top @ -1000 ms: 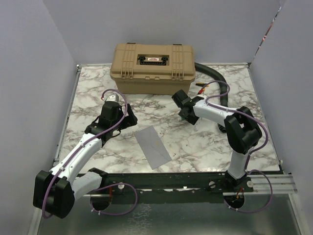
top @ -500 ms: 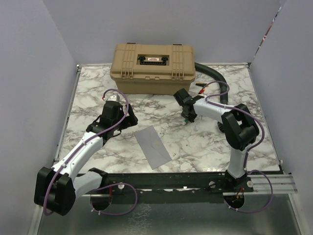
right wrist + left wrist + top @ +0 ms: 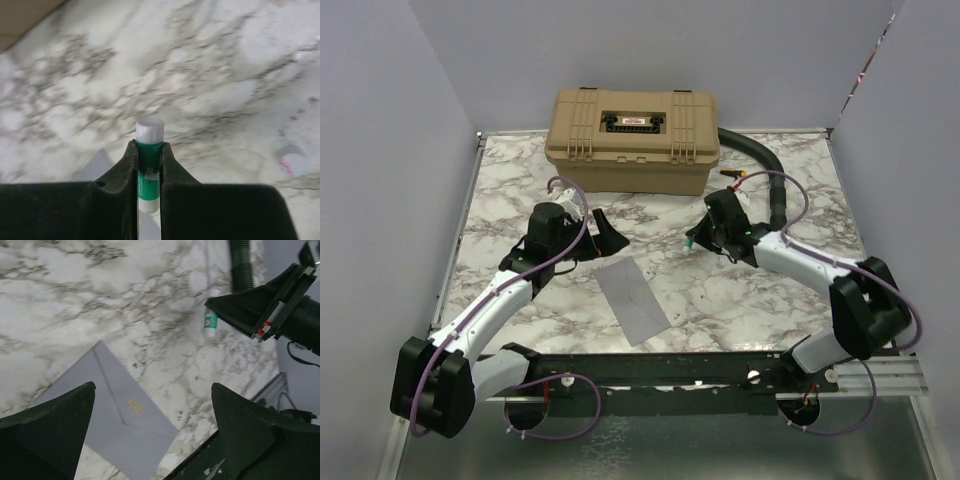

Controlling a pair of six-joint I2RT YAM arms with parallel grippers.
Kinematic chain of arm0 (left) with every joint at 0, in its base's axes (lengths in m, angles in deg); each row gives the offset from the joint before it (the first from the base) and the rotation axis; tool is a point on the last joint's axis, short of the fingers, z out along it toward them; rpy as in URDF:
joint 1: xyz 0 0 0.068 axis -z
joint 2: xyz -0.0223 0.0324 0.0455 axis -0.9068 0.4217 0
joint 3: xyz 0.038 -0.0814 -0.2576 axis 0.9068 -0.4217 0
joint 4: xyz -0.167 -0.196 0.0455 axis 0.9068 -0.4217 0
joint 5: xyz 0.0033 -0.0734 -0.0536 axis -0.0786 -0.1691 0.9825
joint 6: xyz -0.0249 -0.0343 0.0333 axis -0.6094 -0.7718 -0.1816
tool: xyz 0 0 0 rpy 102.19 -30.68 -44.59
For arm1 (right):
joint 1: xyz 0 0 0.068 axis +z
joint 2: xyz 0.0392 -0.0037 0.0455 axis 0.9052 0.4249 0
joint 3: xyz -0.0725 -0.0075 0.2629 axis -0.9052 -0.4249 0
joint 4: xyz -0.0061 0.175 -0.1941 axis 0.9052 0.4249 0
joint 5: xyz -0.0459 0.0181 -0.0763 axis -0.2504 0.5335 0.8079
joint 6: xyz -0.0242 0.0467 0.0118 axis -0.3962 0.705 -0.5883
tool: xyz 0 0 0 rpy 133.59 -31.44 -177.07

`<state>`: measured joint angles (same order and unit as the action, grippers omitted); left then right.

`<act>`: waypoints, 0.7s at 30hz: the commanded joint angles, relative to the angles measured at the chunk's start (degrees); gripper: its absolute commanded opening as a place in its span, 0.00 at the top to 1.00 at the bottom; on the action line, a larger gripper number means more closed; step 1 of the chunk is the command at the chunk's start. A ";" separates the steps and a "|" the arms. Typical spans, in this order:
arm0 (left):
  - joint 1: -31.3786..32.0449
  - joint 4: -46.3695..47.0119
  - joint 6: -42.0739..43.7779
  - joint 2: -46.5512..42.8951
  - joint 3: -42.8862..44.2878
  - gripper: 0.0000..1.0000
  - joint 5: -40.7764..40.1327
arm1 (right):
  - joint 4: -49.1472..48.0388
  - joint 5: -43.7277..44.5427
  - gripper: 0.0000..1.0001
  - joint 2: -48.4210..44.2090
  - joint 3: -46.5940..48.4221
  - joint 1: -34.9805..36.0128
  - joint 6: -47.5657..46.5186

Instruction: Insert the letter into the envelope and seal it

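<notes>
The grey-lavender envelope (image 3: pixel 633 300) lies flat on the marble table near the front edge, its triangular flap down, with a small gold mark on it (image 3: pixel 117 427). The tan-brown letter is not in view. My left gripper (image 3: pixel 602 232) is open and empty, hovering just behind and left of the envelope (image 3: pixel 152 390). My right gripper (image 3: pixel 704 238) is shut on a green and white glue stick (image 3: pixel 150 137), held above the table right of the envelope. The stick also shows in the left wrist view (image 3: pixel 210 320) and the top view (image 3: pixel 691 243).
A closed tan hard case (image 3: pixel 635 140) stands at the back of the table. A black corrugated hose (image 3: pixel 760 158) curves from its right side. A small orange and yellow item (image 3: pixel 731 174) lies by the hose. A dark metal rail (image 3: pixel 670 365) runs along the front edge.
My right arm has stretched out low to the right, and its gripper has shifted a little left and up with the glue stick. My left gripper has moved slightly right with its fingers spread.
</notes>
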<state>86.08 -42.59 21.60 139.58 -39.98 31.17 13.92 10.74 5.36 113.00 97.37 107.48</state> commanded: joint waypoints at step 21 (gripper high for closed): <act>11.81 41.17 -21.85 4.99 -1.38 0.44 15.88 | -43.62 -40.87 0.99 -21.17 -13.13 2.20 -0.99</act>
<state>97.18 -6.22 2.73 143.45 -42.38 45.95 -26.54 -26.81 -13.94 101.08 99.29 105.03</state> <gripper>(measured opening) 0.636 0.111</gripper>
